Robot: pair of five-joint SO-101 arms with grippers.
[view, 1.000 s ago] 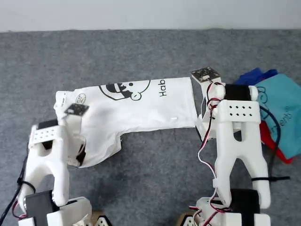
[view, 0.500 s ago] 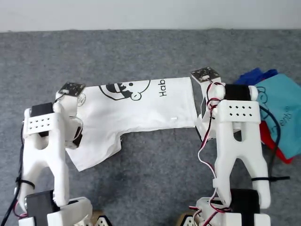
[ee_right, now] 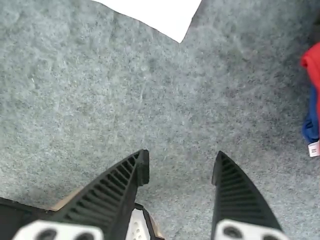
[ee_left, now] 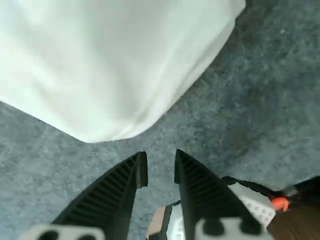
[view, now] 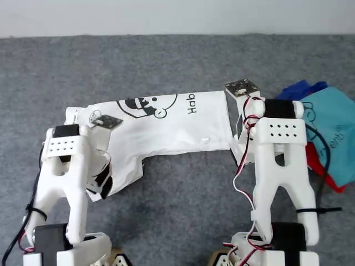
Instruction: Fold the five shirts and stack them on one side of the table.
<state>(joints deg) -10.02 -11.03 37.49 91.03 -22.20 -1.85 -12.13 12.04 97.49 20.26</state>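
Where the fixed camera looks down, the white shirt (view: 166, 124) lies spread on the grey table (view: 183, 210) between the two arms. The left arm (view: 65, 166) stands over one end of it, and the right arm (view: 280, 149) is just beside the opposite edge. On the right arm's outer side sits a heap: a teal shirt (view: 335, 127) over a blue shirt (view: 299, 88) and a red shirt (view: 327, 178).

From the left wrist, the left claw (ee_left: 160, 170) is released. Its fingers are parted by a narrow gap with nothing between them, and bare table lies under the tips. A rounded fold of the white shirt (ee_left: 115, 65) lies just ahead of the tips, apart from them.

From the right wrist, the right claw (ee_right: 180, 167) is partly open and empty above the table. A corner of the white shirt (ee_right: 160, 12) lies well ahead of it. The red shirt (ee_right: 311, 70) and blue shirt (ee_right: 311, 125) lie off to the outer side of one finger.
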